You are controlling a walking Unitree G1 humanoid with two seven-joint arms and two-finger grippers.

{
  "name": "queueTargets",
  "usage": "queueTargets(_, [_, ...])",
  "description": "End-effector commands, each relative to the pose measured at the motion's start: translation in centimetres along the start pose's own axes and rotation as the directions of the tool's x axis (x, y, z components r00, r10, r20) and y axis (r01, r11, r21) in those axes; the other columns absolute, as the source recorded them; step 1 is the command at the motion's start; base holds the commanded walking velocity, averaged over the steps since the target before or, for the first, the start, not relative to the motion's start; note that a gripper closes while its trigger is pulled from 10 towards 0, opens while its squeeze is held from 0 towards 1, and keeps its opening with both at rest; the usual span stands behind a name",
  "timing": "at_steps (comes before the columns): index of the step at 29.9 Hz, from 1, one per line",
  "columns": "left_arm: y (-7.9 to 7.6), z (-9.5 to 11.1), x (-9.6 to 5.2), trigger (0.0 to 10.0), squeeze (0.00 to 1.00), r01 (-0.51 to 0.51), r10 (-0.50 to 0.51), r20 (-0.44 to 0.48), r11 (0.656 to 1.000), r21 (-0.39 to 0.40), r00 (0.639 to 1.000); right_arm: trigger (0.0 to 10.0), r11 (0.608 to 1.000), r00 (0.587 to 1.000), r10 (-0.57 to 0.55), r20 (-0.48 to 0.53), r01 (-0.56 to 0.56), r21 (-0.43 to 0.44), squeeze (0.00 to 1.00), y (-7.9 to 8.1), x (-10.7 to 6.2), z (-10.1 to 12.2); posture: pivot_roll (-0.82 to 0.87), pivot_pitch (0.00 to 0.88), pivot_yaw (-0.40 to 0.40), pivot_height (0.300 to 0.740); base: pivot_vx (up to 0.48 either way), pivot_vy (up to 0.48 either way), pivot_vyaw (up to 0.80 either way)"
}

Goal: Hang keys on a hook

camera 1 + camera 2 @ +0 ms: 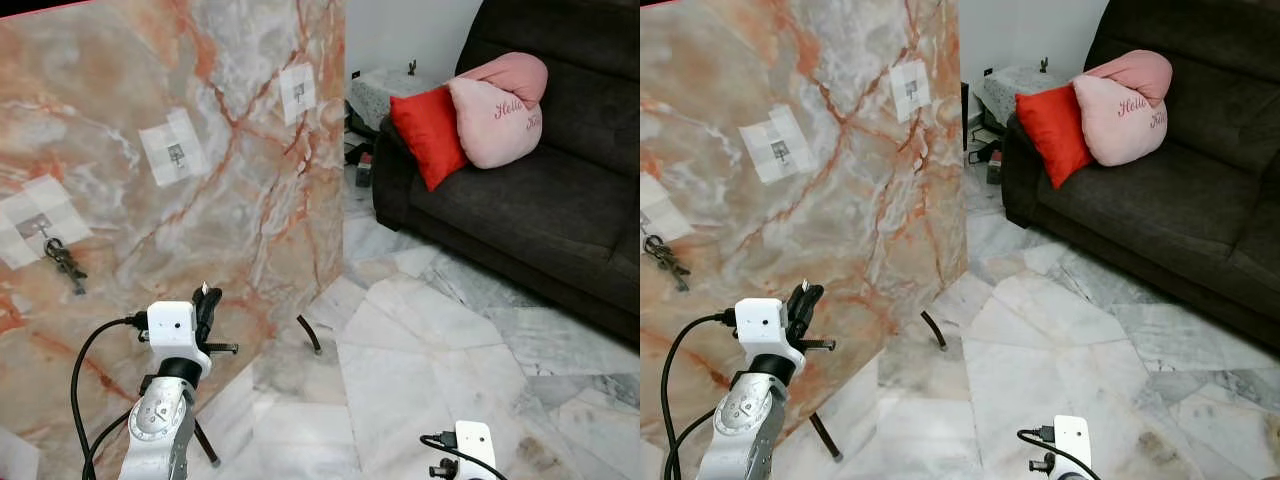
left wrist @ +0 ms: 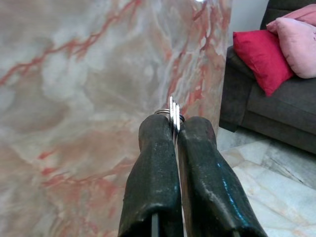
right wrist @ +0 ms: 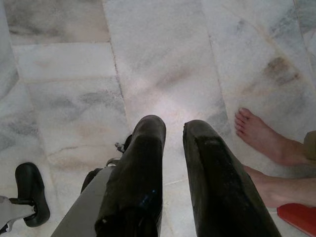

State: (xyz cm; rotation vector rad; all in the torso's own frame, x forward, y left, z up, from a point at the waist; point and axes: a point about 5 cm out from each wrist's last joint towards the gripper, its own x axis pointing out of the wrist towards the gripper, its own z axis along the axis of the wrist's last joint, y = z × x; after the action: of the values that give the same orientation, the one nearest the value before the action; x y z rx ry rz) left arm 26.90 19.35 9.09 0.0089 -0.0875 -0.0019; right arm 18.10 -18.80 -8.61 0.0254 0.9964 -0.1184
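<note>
the marbled board stands tilted on the floor, 3 hooks across it, keys hanging on the lowest hook. the left gripper, raised before the board, pinches a key ring. the right gripper hangs low, fingers slightly parted, holding nothing.

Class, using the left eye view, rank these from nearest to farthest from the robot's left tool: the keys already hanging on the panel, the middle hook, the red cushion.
1. Hanging keys, on the panel's left, nearest the left tool.
2. Middle hook, higher up the panel.
3. Red cushion, on the sofa, far right.
</note>
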Motion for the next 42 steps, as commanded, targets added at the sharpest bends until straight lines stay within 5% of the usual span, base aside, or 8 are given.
queueTargets(1, [-0.6, 1.2, 0.6, 10.0, 0.00, 0.025, -0.025, 0.037, 1.000, -0.001, 0.999, 10.0, 1.000, 1.000, -0.004, 0.006, 0.004, -0.003, 0.00, -0.2, 0.0, 0.2, -0.05, 0.000, -0.028, 0.740, 0.307, 0.000, 0.00])
queueTargets(29, [-1.1, 1.8, 0.7, 10.0, 0.00, 0.045, -0.046, 0.056, 0.999, 0.011, 0.997, 10.0, 1.000, 1.000, -0.017, 0.013, 0.017, -0.004, 0.00, -0.3, 0.0, 0.5, -0.04, 0.000, -0.036, 0.740, 0.339, 0.000, 0.11])
queueTargets(42, [-1.6, 4.2, 1.4, 10.0, 0.00, 0.087, -0.083, 0.136, 0.996, -0.023, 0.987, 10.0, 1.000, 1.000, -0.015, 0.015, 0.015, -0.005, 0.00, -0.2, 0.1, 0.5, -0.04, 0.000, -0.035, 0.740, 0.000, 0.000, 0.00])
